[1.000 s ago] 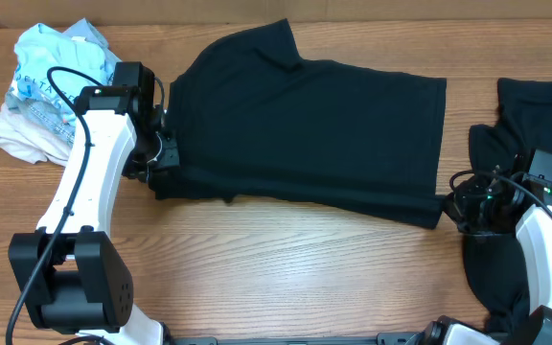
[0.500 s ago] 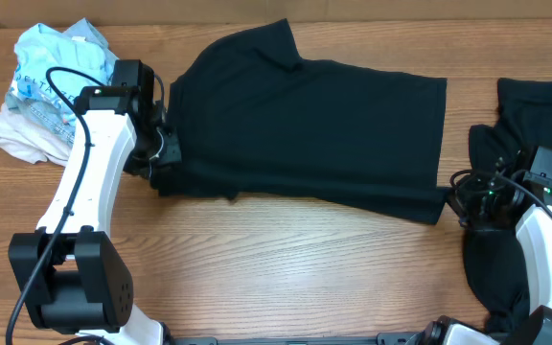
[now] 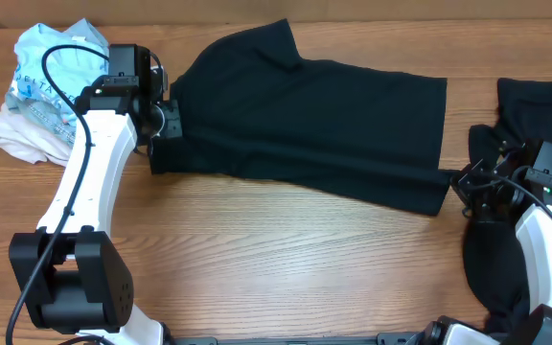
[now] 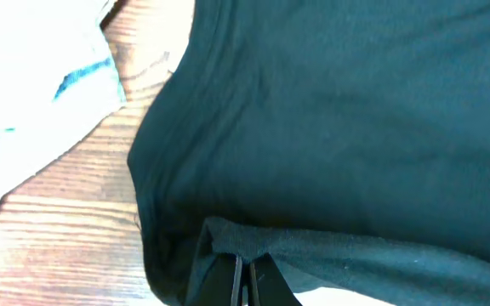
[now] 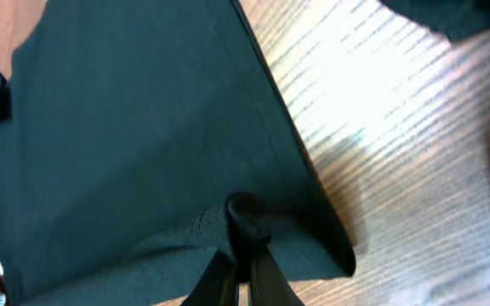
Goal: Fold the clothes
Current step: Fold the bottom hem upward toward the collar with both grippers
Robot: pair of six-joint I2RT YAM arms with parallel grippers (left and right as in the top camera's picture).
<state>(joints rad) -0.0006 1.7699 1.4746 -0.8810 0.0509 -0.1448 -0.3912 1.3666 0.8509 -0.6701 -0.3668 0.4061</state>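
Note:
A black T-shirt (image 3: 305, 125) lies spread across the middle of the wooden table, its near long edge lifted. My left gripper (image 3: 164, 134) is shut on the shirt's near left corner; in the left wrist view the closed fingers (image 4: 243, 270) pinch a fold of black fabric (image 4: 330, 127). My right gripper (image 3: 460, 185) is shut on the near right corner; in the right wrist view the fingers (image 5: 243, 259) clamp a bunch of the black cloth (image 5: 126, 127). More black clothes (image 3: 530, 125) lie at the right edge, partly under my right arm.
A heap of light blue and white cloth (image 3: 51, 86) sits at the far left, close behind my left arm. It shows as a white patch in the left wrist view (image 4: 41, 59). Bare wood (image 3: 295, 259) runs along the table's front.
Both grippers have moved away from the front edge, carrying the shirt's near edge toward the far side. The strip of shirt in front has widened.

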